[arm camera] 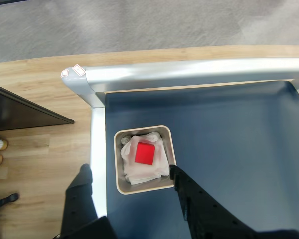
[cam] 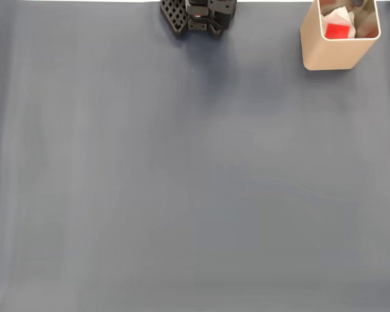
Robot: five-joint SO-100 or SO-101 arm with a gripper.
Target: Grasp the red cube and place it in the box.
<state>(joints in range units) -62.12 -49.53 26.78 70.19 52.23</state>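
On the dark blue-grey mat (arm camera: 229,129), the red cube (arm camera: 145,153) already lies on white paper inside the beige box (arm camera: 142,188) at lower centre, so the empty, parted gripper (arm camera: 134,209) withdrawing low could clip and tip the box.

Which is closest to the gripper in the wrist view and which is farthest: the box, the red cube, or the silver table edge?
Nearest first, measured from the gripper at the bottom:
1. The box, its near rim just above the fingers.
2. The red cube, inside the box on white padding.
3. The silver table edge, across the top.
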